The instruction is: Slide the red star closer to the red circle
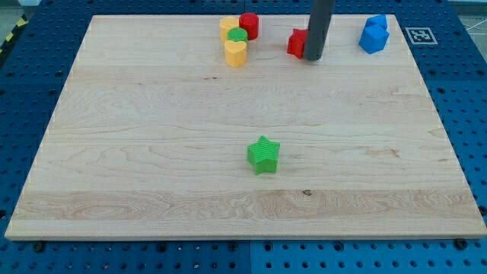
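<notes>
Nearest the view's bottom, the wooden board (152, 190) ends at its front edge, and beyond that edge a blue perforated surface (23, 114) surrounds it on all sides. No brand name or legible writing appears anywhere; the only marking is a black-and-white square tag (420, 35) on the blue surface at the view's top right, whose pattern is too small to decode.

Further up, slightly right of the board's centre, a green star (264, 154) stands alone, well apart from every other block.

Near the top edge, three groups are present:
1. At the view's left of centre, a yellow heart-shaped block (236, 52) sits nearest, touching a green round block (238, 35). Behind it is a second yellow block (228, 27), partly hidden, shape unclear. The red circle (249, 25) stands just right of this cluster, touching it.
2. The red star (297, 43) lies to the right of the red circle, near it but apart. My tip (313, 58) rests against the star's right side; the rod covers that side, so the star's outline is incomplete. The rod has no fingers, so nothing is grasped.
3. At the view's right, two blue blocks (374, 35) touch each other; their shapes are hard to make out.
</notes>
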`<act>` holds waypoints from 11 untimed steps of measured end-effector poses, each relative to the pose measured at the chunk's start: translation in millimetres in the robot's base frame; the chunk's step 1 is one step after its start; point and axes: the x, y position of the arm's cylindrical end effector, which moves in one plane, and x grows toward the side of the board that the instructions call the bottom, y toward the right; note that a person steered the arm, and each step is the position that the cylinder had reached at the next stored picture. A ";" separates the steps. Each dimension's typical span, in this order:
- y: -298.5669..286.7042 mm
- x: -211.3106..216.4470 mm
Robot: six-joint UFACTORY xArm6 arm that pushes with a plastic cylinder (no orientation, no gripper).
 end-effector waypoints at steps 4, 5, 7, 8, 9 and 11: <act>29.4 -61.0; 23.0 -82.6; -18.4 -69.2; -34.4 -58.4; -37.6 -58.4; -42.4 -59.7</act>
